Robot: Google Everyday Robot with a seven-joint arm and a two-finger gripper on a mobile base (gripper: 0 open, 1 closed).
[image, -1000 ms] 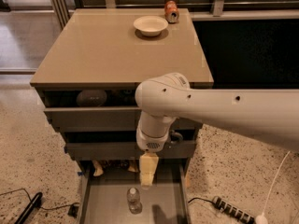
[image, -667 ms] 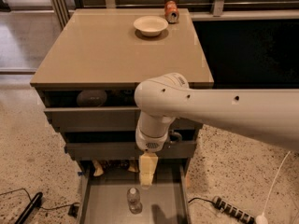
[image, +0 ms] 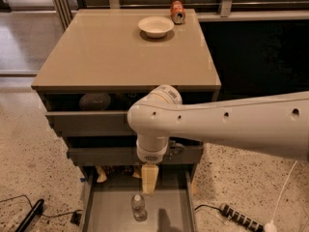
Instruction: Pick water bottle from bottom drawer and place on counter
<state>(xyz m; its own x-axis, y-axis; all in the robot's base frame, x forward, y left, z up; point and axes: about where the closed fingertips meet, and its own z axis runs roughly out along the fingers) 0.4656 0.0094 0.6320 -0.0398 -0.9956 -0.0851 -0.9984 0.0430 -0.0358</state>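
1. Where the view comes closest, the bottom drawer (image: pixel 106 211) stands pulled out of the cabinet, its flat grey floor mostly bare.
2. On that floor, near the middle, the water bottle (image: pixel 139 208) appears to stand upright, white cap on top, clear of the drawer's walls.
3. To the right of the drawer a power strip (image: pixel 240 218) lies on the speckled floor (image: pixel 29 149), and a black cable (image: pixel 29 215) lies to the left.
4. Just behind the bottle's cap the gripper (image: pixel 149 180) points straight down over the drawer. It does not hold the bottle, and I cannot tell whether it is spread or pressed together.
5. A thick white arm (image: pixel 231 124) carries it, reaching in from the right and bending down in front of the cabinet.
6. At the back of the drawer some tan scraps (image: pixel 101 174) lie under the middle drawer (image: pixel 106 154).
7. Above that, the top drawer (image: pixel 87 122) is partly out, with a dark round object (image: pixel 94 101) inside.
8. Farther off, the counter (image: pixel 116 52) spreads glossy and beige.
9. Near its far edge sits a white bowl (image: pixel 155 26), with an orange can (image: pixel 177 11) just beyond it at the back right.
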